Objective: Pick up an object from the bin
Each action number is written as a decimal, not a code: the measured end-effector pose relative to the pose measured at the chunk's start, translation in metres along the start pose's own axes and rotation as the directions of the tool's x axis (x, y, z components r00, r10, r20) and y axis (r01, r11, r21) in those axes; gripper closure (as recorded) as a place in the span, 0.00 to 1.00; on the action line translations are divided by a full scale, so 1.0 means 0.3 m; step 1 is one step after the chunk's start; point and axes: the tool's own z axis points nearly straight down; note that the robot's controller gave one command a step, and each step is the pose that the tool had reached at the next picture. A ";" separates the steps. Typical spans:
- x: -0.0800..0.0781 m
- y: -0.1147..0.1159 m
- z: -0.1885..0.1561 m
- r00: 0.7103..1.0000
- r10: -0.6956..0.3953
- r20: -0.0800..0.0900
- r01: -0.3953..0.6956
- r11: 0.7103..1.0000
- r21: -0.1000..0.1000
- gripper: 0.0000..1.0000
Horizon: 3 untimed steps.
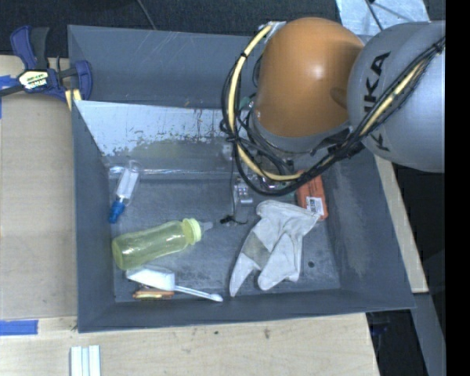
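Pale grey-white glove [276, 243] is lying crumpled on the floor of the bin [94, 288], right of the middle and toward the near wall. It is soft cloth, folded over itself, cuff trailing toward the near edge.

Gripper [240, 198] is hanging just beside the glove's upper left corner, low over the bare middle of the floor. Most of it is sitting under the arm's rounded orange cover [309, 73], so I cannot tell whether it is open or closed. Nothing is showing in its grasp. Black and yellow cables [243, 84] are looping round the cover. The grey arm [407, 92] is reaching in from the right.

Orange-red box [316, 197] with a white barcode label is peeking out from under the cover, touching the glove's upper right edge.

Yellow-green plastic bottle [155, 243] is lying on its side left of the middle, cap pointing toward the gripper but apart from it. It is translucent and smooth.

Clear syringe [124, 190] with a blue tip is lying tilted near the left wall, behind the bottle.

White plastic stick [172, 284] with a broad end is lying along the near wall in front of the bottle. A small brown-orange tube [153, 294] is lying just beside it.

The bin is dull grey metal with sloping walls. The floor is looking scuffed, and the back wall is catching light in a pale, scratched patch.
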 end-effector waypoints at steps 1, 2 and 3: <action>-0.005 -0.002 -0.016 1.000 0.003 0.008 -0.003 1.000 -0.001 0.00; 0.009 0.086 0.222 0.998 -0.059 0.012 0.059 0.998 -0.001 0.00; -0.004 0.255 0.277 0.956 -0.292 0.008 0.292 0.956 0.001 0.00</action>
